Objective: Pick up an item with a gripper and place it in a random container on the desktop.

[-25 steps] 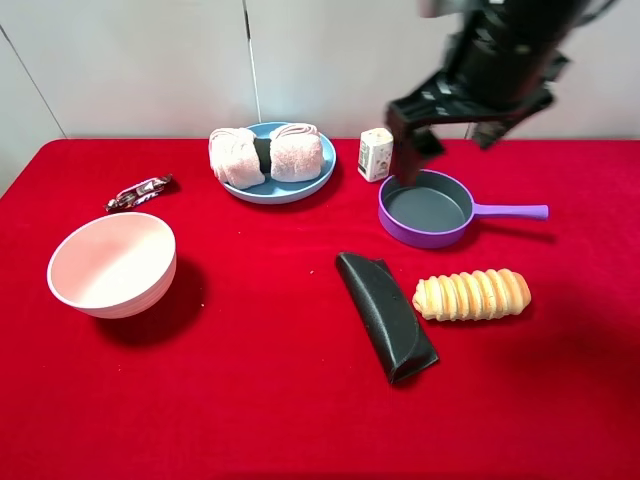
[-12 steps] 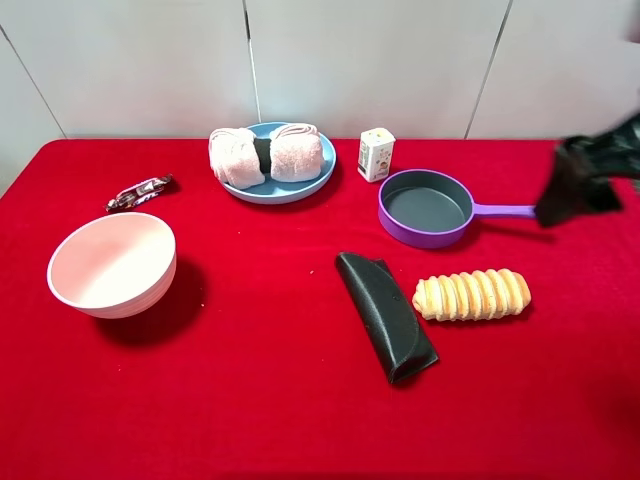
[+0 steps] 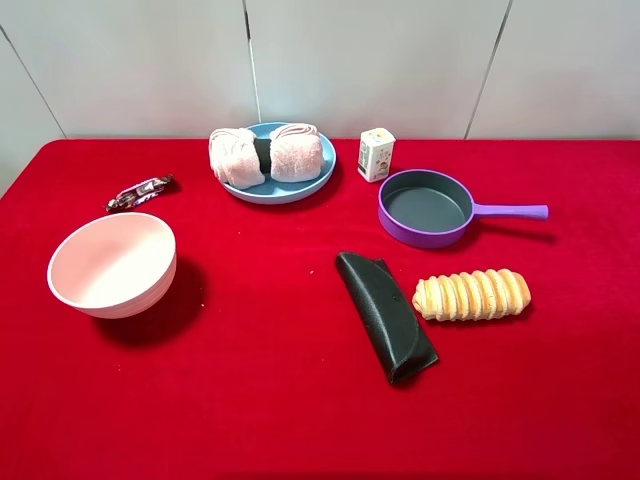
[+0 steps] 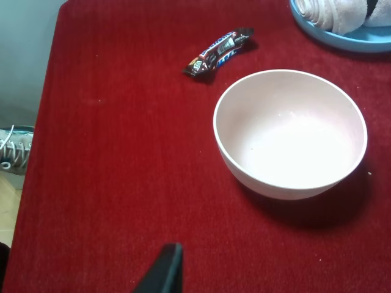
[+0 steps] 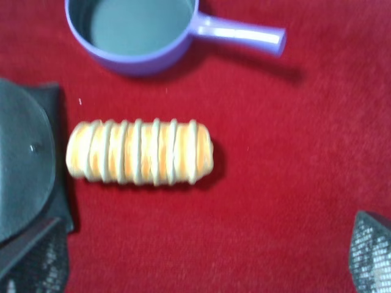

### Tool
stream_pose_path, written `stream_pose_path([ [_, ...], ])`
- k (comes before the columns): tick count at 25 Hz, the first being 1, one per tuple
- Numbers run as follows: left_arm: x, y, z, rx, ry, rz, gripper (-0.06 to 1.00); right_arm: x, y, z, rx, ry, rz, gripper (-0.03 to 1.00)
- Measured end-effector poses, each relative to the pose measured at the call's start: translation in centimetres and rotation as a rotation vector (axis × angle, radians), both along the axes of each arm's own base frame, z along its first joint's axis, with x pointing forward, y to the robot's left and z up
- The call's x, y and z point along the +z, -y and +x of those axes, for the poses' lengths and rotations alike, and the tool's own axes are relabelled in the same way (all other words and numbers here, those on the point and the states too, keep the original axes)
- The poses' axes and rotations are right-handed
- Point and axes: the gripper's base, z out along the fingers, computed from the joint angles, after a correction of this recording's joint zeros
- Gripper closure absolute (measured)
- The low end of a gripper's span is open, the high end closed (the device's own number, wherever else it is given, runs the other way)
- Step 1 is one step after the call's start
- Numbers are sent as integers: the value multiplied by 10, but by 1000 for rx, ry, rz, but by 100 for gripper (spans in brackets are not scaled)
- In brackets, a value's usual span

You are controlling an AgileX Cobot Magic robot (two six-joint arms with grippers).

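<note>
Behind the counter (image 3: 260,400) stands a pale grey-white wall (image 3: 380,60) made of flat panels, split by thin dark seams: one runs straight up near the middle, others slant at either side. The counter's red cloth runs right up to the foot of the wall. Light falls evenly from above, leaving soft shadows. In the left wrist view, past the counter's edge, a light wooden floor (image 4: 7,207) shows with a white laced sneaker (image 4: 15,149) on it.
</note>
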Motion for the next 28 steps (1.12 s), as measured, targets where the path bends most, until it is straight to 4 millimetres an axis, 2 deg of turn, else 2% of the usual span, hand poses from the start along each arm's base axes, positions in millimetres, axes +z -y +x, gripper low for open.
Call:
stream_pose_path([
  [6,0,0,0,0,0,0,-4,-11,9,-37,31,159,4,27],
  [12,0,0,0,0,0,0,-4,-32,13,-58,53,240,9,27],
  [17,0,0,0,0,0,0,-4,-32,18,-78,63,370,17,27],
  [28,0,0,0,0,0,0,-4,-33,19,-83,66,405,19,27],
])
